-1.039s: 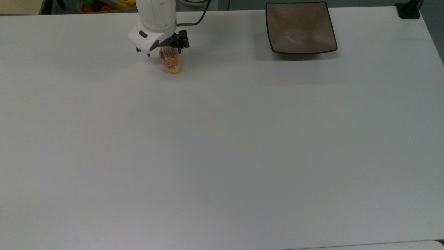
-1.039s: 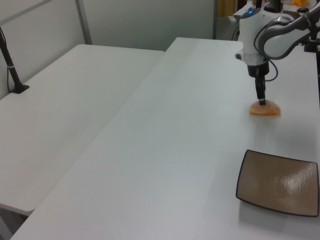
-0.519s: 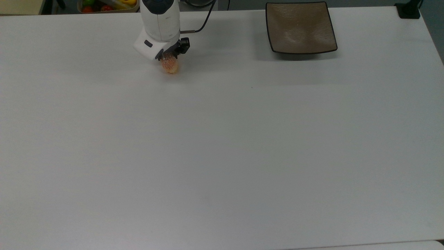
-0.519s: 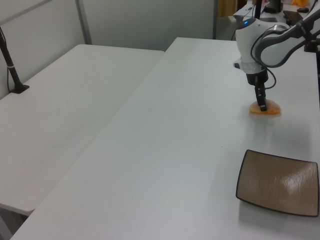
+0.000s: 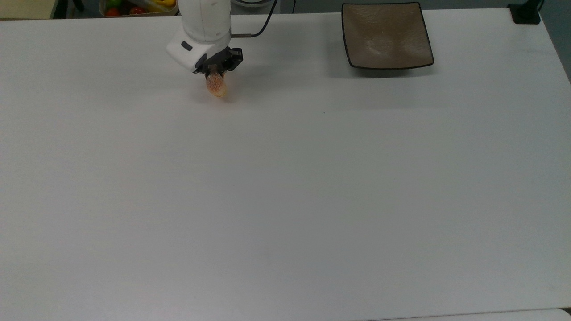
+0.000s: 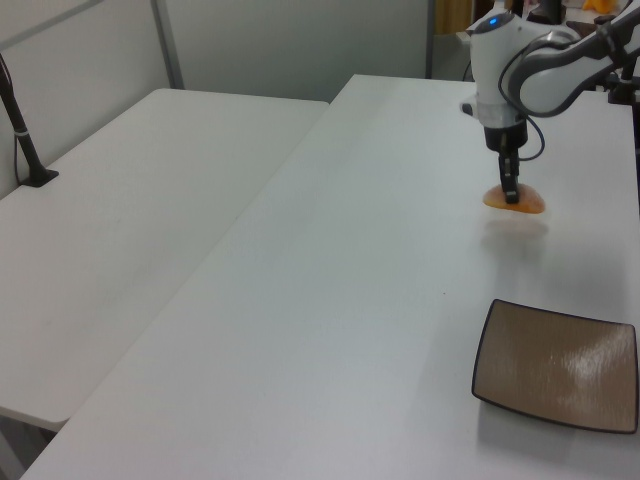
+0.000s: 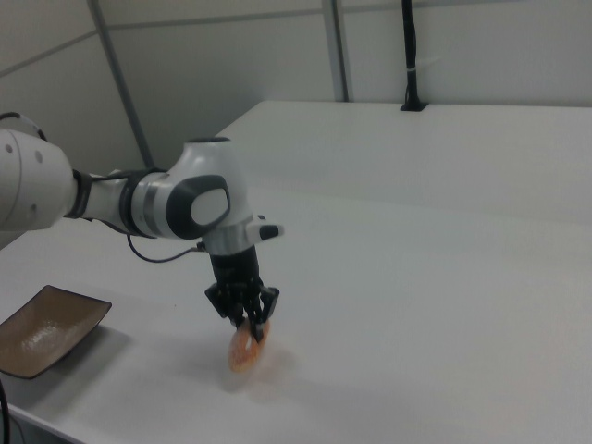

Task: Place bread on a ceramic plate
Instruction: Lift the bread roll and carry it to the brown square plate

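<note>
Bread (image 5: 217, 84): small orange-tan speckled roll, pinched at its upper end and hanging just above the table; in the left view (image 6: 515, 199) a faint shadow lies on the surface below it.
Gripper (image 5: 214, 71): dark fingers pressed together on the roll's upper end, pointing down; seen in the right view (image 7: 250, 326) with the roll below the fingertips.
Arm (image 7: 180, 208): white, with grey joints, reaching in from the right view's left.
Ceramic plate (image 5: 386, 35): square, glossy brown-grey, thin dark rim; sits flat at the table's far edge in the top view, well apart from the roll toward the top view's right.
Table (image 5: 285, 200): white, broad; open surface between roll and plate, and across the whole near half in the top view.
Second table (image 6: 130, 210): white, butted alongside on the left view's left.
Black post (image 6: 20, 130): stands at the second table's far edge.
</note>
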You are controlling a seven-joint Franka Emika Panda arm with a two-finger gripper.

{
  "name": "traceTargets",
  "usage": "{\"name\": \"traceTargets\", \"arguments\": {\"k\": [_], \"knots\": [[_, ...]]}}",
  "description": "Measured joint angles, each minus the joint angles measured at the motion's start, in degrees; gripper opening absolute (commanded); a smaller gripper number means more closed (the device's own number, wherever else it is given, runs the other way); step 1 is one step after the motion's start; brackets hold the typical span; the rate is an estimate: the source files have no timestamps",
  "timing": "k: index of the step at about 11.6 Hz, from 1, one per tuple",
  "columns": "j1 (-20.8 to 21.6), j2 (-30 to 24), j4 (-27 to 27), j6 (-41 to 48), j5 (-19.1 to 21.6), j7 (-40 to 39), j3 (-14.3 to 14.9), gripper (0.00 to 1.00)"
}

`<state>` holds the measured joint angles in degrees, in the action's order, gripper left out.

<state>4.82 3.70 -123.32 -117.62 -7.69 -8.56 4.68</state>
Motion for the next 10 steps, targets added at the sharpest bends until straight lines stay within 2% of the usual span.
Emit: {"name": "traceTargets", "arguments": {"k": [2, 3, 5, 10], "knots": [[2.2, -2.0, 1.4, 0.0, 2.6, 3.0, -0.7, 0.3], [2.9, -3.2, 1.9, 0.0, 4.4, 4.4, -2.4, 0.3], [3.2, -5.4, 2.1, 0.0, 6.4, 8.6, -8.1, 0.31], [4.0, -6.0, 2.1, 0.0, 7.1, 20.3, -23.6, 0.31]]}}
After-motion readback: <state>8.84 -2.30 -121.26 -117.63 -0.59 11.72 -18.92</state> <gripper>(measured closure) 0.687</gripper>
